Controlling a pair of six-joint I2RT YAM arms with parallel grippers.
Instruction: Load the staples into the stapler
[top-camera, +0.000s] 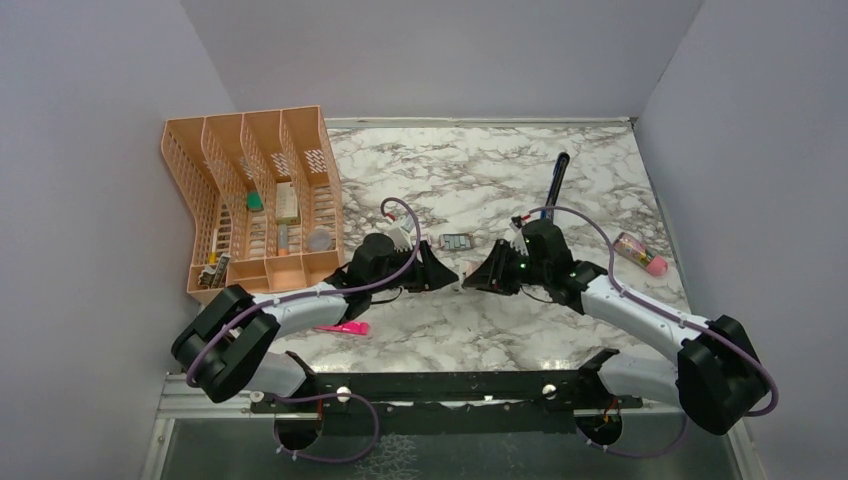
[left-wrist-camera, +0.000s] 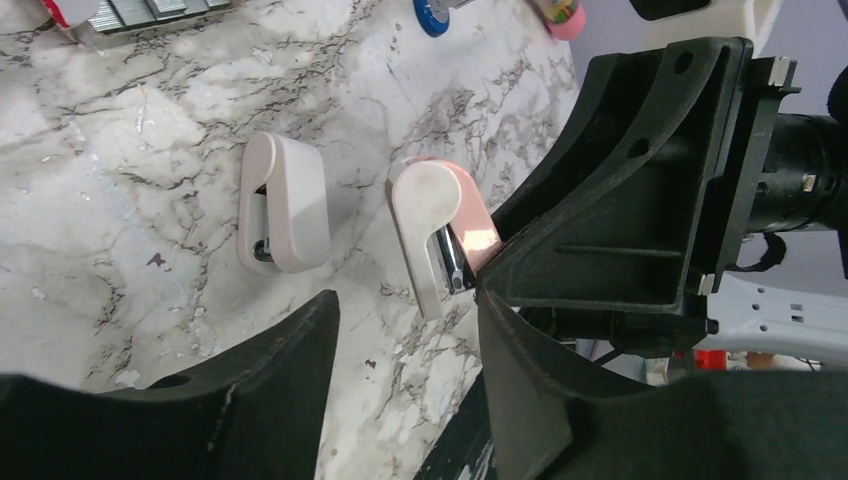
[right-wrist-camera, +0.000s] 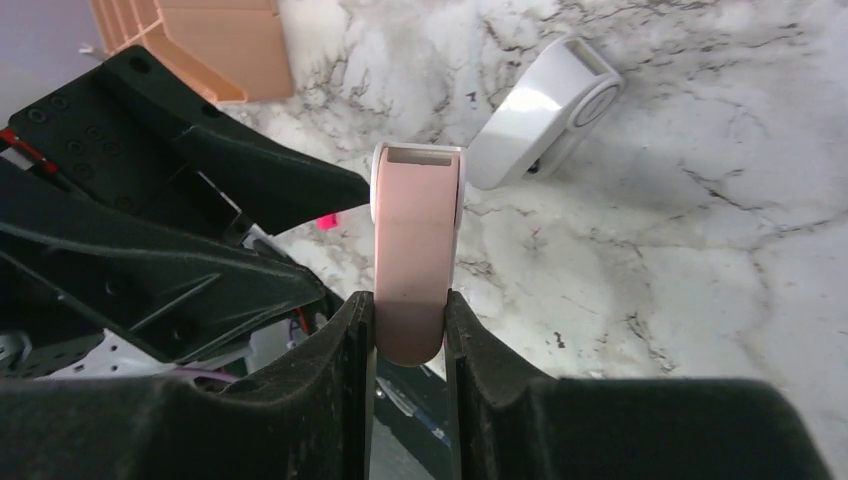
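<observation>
My right gripper (right-wrist-camera: 410, 300) is shut on a small peach-pink piece (right-wrist-camera: 412, 250) and holds it just above the marble table. The piece has a white side and a shiny metal part inside (left-wrist-camera: 450, 262). My left gripper (left-wrist-camera: 405, 298) is open and empty, its tips facing the pink piece. A white capsule-shaped piece (left-wrist-camera: 290, 215) lies on the table beside it, and it also shows in the right wrist view (right-wrist-camera: 540, 115). The silvery staples (top-camera: 457, 242) (left-wrist-camera: 150, 10) lie in their tray just beyond both grippers. The slim blue-and-black stapler (top-camera: 560, 172) lies farther back right.
An orange mesh desk organiser (top-camera: 260, 190) with small items stands at the back left. A bright pink highlighter (top-camera: 343, 327) lies under the left arm. A pink-capped tube (top-camera: 640, 253) lies at the right. Grey walls enclose the table.
</observation>
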